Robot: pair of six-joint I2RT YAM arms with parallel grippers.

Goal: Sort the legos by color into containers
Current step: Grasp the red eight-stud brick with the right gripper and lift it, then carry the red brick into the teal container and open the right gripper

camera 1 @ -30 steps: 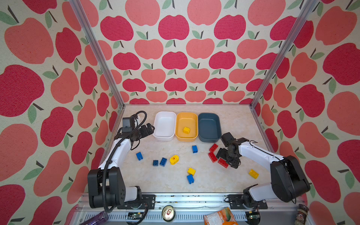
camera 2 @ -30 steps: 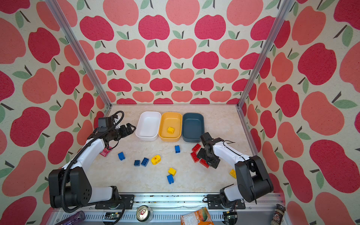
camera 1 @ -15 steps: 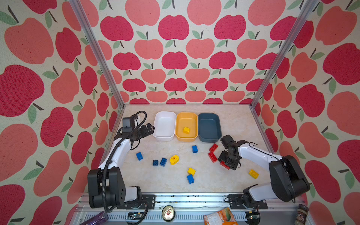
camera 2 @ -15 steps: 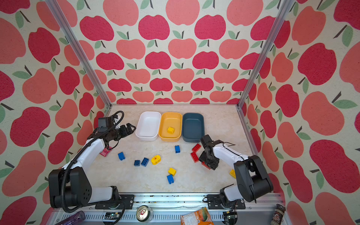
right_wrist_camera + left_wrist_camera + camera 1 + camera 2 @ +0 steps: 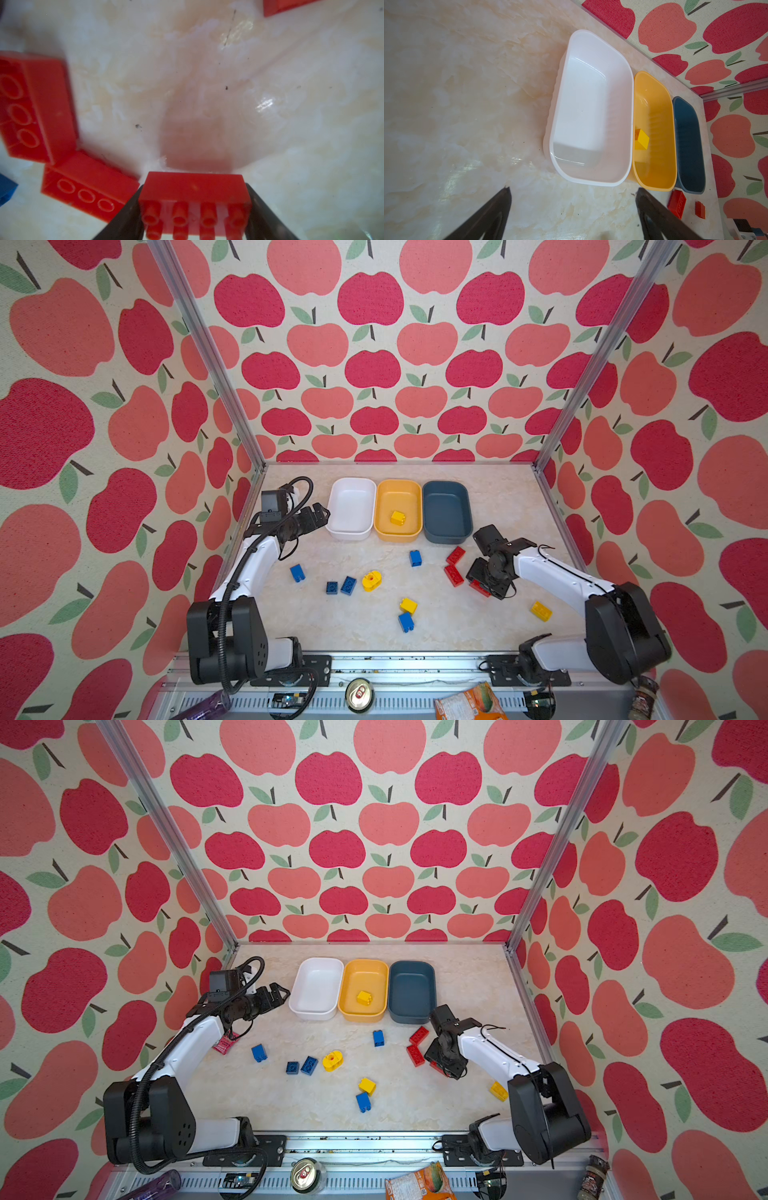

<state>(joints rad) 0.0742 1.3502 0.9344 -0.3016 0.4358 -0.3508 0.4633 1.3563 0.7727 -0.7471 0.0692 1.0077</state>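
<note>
**A:** What is at the left edge of the worktop (image 5: 505,499)?

**B:** The left gripper (image 5: 321,515). Its fingers are spread wide and hold nothing, and it sits just beside the white tub (image 5: 349,536). A red wrapper (image 5: 225,1044) lies under its arm.

**A:** And the tubs?

**B:** The white tub, the yellow-orange tub (image 5: 398,537) and the slate-blue tub (image 5: 446,538) stand side by side near the back edge. A yellow brick (image 5: 397,518) lies in the middle one.

**A:** Is anything in the way at mid-worktop?

**B:** Blue bricks (image 5: 348,585) and a rounded yellow piece (image 5: 371,580) lie scattered there, with bare gaps between them. The back right corner is open.

**A:** What about the right side?

**B:** The right gripper (image 5: 194,197) is clamped on a red brick (image 5: 194,188). Two more red bricks (image 5: 456,555) lie corner to corner just beside it. A lone yellow brick (image 5: 540,611) sits near the front right corner, beside the arm.
</note>
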